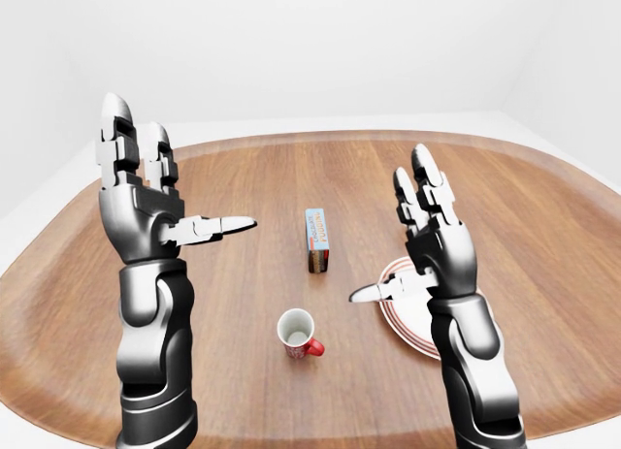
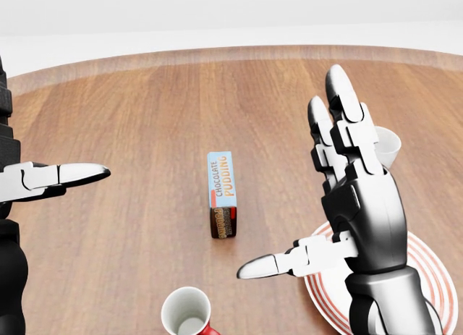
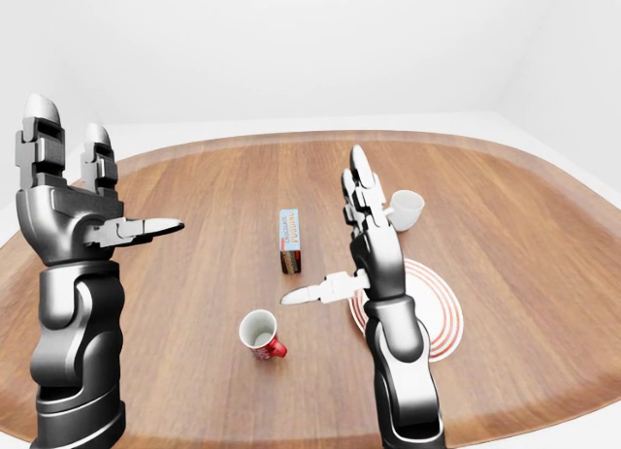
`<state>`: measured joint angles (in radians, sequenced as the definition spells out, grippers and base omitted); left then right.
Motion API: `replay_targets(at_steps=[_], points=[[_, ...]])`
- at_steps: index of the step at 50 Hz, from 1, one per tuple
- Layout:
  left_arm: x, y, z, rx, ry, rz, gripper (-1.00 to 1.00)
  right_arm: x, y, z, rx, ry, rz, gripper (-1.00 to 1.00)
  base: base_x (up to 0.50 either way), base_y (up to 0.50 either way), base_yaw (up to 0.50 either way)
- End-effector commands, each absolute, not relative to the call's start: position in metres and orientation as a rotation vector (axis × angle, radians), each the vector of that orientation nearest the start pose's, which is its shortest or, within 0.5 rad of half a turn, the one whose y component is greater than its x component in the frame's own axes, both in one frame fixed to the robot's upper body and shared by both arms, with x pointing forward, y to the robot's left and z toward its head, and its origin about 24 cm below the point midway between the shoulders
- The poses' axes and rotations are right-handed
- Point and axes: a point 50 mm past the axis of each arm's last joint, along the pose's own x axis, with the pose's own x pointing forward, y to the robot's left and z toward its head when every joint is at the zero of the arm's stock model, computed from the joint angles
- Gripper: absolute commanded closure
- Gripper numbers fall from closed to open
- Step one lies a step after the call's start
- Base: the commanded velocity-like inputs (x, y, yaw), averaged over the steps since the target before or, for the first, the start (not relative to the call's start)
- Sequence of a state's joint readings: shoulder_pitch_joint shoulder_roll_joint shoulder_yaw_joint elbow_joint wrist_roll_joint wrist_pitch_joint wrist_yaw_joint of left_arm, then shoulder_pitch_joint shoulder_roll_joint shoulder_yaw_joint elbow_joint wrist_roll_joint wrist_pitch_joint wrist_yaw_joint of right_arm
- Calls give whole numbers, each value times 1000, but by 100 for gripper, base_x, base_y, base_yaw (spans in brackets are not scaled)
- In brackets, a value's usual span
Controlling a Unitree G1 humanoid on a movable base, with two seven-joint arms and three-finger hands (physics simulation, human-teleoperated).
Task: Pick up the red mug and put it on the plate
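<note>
- Pre-grasp: left hand (image 1: 146, 192) and right hand (image 3: 374, 250) raised, fingers spread, holding nothing.
- Red mug (image 1: 298, 334) upright on table (image 1: 243, 177), between arms, just left of plate (image 3: 437, 313).
- Next: lower right hand, close round mug.

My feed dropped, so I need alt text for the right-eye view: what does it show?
Both hands are raised and open above a wooden table, holding nothing: the left hand at left, the right hand at center. The red mug stands upright between them, with a striped plate behind the right arm, a pudding box and a white cup higher up.
</note>
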<state>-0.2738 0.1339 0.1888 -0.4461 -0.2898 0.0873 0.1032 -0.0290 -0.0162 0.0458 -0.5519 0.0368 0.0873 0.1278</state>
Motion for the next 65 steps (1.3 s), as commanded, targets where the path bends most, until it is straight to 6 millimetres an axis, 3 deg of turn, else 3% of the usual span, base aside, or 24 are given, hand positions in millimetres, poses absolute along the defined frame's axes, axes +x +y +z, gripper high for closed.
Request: replay_targets(at_steps=[1, 25, 36, 52, 65], points=[[257, 189, 208, -174, -644, 91, -100, 235, -123, 154, -7, -442, 239, -100, 0, 0, 0], [256, 190, 208, -171, -648, 93, -100, 243, -101, 140, -120, -380, 355, -100, 0, 0, 0], [256, 191, 209, -172, -649, 95, -100, 237, -83, 132, -199, -350, 469, -100, 0, 0, 0], [256, 191, 208, -172, -647, 95, -100, 228, -76, 134, -238, -365, 521, -100, 0, 0, 0], [255, 190, 209, -172, -650, 93, -100, 241, -66, 118, -395, -296, 511, -100, 0, 0, 0]])
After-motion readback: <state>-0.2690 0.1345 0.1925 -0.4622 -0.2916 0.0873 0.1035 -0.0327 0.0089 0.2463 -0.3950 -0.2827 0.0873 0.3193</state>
